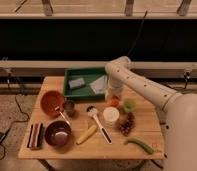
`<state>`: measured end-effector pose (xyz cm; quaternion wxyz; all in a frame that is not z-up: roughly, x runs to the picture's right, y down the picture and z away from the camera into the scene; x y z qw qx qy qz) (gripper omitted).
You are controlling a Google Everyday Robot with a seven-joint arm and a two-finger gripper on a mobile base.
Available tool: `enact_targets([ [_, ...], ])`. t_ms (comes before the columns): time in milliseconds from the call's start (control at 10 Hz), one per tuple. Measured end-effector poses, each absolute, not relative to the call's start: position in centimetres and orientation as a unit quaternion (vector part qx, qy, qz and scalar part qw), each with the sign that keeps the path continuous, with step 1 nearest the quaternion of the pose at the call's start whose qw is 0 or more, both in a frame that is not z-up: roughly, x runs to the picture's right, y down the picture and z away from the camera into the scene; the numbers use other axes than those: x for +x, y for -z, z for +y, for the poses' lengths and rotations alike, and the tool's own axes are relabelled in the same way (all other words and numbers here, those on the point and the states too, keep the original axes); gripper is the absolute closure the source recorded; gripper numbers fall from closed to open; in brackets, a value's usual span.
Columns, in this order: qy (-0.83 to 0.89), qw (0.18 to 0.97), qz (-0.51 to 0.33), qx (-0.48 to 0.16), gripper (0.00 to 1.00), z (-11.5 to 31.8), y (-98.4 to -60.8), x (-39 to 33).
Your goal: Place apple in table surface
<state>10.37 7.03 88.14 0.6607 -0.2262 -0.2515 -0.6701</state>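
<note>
The apple (113, 101) is small and orange-red. It sits low over the table surface (142, 127), just right of the green tray's front corner and behind the white cup (110, 116). My gripper (113, 93) points down directly onto the apple, at the end of the white arm that reaches in from the right. The gripper's body hides the apple's top, and I cannot tell whether the apple rests on the wood. A pale green round thing (128, 105) lies just to the apple's right.
A green tray (72, 92) with a grey sponge and a cloth stands at the back. Left are an orange bowl (51, 101), a small metal cup (69, 106), a dark bowl (58, 134) and dark bars (35, 136). In front lie a yellow item (87, 134), a spatula (98, 124), a dark cluster (126, 124) and a green vegetable (139, 145).
</note>
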Motion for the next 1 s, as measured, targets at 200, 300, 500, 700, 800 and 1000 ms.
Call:
enact_targets([
  [200, 0.658, 0.671, -0.256, -0.225, 0.2, 6.8, -88.4, 10.3],
  [300, 0.655, 0.673, -0.259, -0.225, 0.2, 6.8, -88.4, 10.3],
  [500, 0.649, 0.678, -0.264, -0.222, 0.2, 6.7, -88.3, 10.3],
  [700, 0.641, 0.687, -0.266, -0.216, 0.2, 5.8, -87.6, 10.4],
  [800, 0.633, 0.694, -0.267, -0.215, 0.2, 4.9, -86.8, 10.7],
  [1000, 0.632, 0.694, -0.268, -0.219, 0.2, 5.0, -86.6, 11.0],
])
